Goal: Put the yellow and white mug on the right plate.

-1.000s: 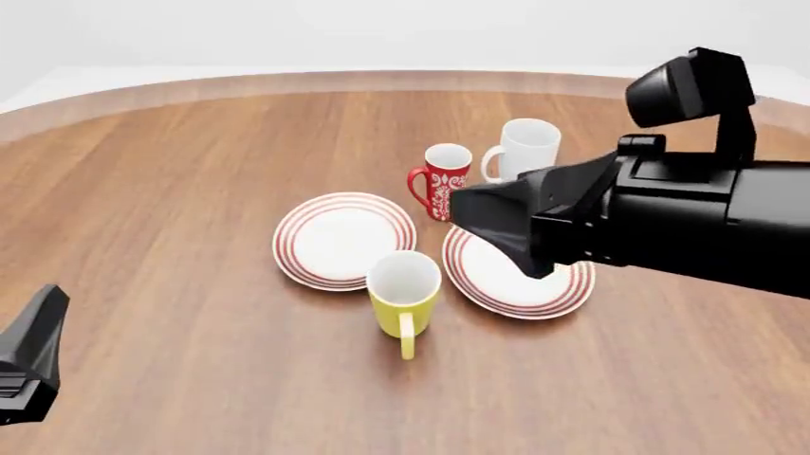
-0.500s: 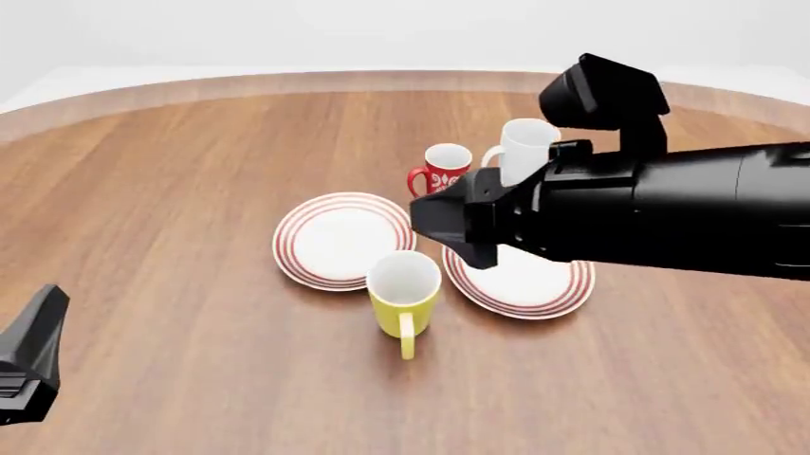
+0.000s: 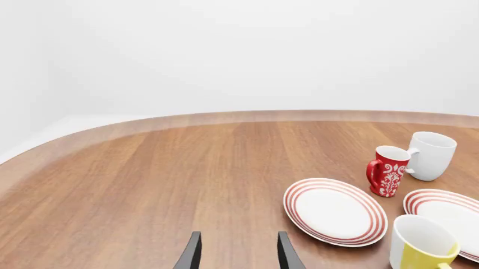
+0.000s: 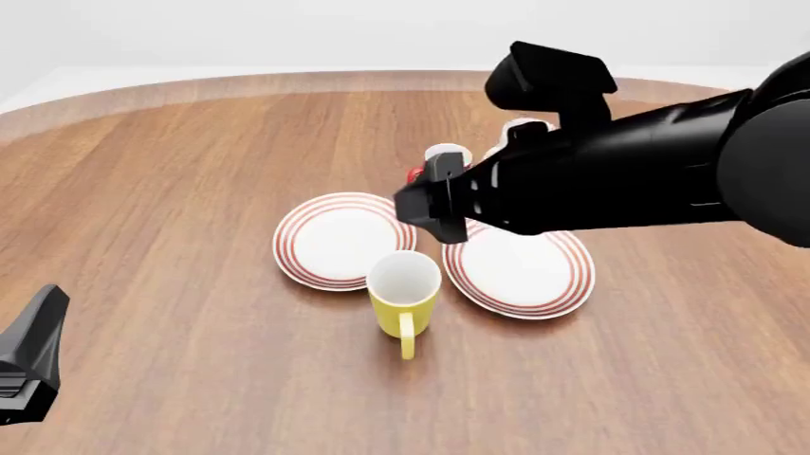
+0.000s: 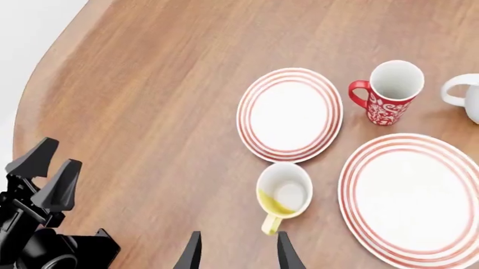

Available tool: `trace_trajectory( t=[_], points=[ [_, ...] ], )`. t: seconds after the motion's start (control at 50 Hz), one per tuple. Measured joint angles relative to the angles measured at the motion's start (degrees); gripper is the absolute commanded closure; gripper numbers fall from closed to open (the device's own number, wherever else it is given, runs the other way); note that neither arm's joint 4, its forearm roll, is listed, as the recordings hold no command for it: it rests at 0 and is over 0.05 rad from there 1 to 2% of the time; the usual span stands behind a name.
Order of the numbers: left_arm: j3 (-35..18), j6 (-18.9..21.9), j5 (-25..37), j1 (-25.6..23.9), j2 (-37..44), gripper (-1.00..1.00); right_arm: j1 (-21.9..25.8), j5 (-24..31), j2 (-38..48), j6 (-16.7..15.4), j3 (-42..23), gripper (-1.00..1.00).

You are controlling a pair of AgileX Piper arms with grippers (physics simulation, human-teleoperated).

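Above right plate (image 4: 519, 270) | right gripper (image 5: 238, 253) angled down, fingers apart | yellow mug (image 4: 404, 293) untouched

No readable text, label, brand or number appears on anything.

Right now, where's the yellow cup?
In the front view, the yellow and white mug stands upright on the table, between the near edges of the left plate and the right plate.
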Motion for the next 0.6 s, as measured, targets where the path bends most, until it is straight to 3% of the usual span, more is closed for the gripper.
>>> trace_trajectory(
  t=[0.28, 0.6],
  points=[
    [0.00, 0.00, 0.00, 0.00, 0.00, -1.00, -0.61, 2.48, 4.83, -1.55, -3.97, -1.00],
    [0.00, 0.00, 0.00, 0.00, 0.00, -1.00, -0.55, -0.04, 7.82, -0.15, -2.59, -1.00]
  ],
)
